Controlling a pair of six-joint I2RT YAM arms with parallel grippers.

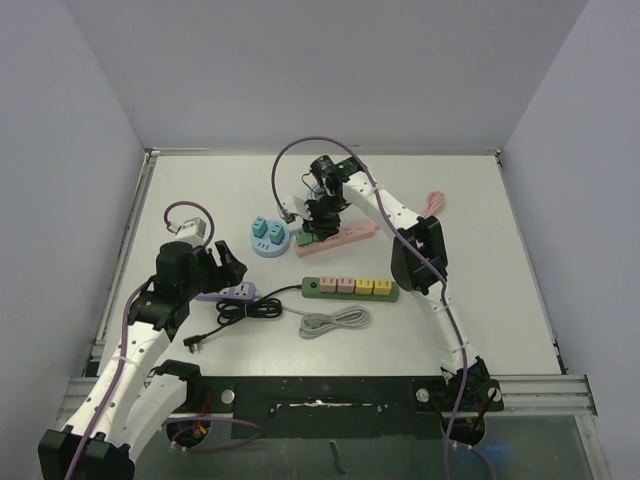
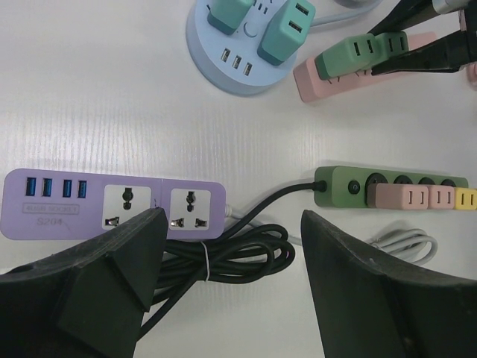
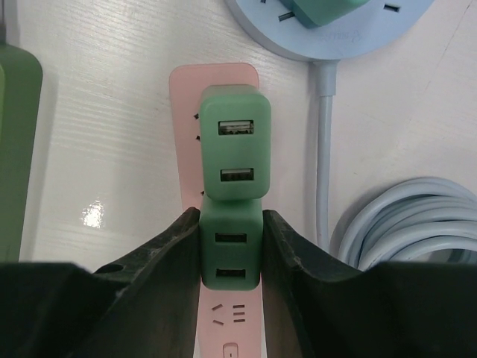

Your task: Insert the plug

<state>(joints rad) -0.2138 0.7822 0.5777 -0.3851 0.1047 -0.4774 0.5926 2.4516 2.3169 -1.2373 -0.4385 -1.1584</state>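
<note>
I look down on a white table with a faint wood grain, evenly lit. A plain pale back wall rises behind it, a left wall and right wall flank it, and an aluminium rail runs along its near edge.

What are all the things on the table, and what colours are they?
round socket hub: one, light blue, middle of the table
teal chargers: two, teal, plugged into the hub
pink power strip: one, pink, right of the hub
free green charger: one, green, on the pink power strip
held green charger: one, green, beside the free one
green power strip: one, dark green, nearer the arms
pink plugs: two, pink, in it
yellow plugs: two, yellow, in it
purple power strip: one, purple, left side
black cable: one, black, bundled beside it
grey cable: one, grey, coiled
left pincer: one, black, open
right pincer: one, black, gripping the held green charger
</note>
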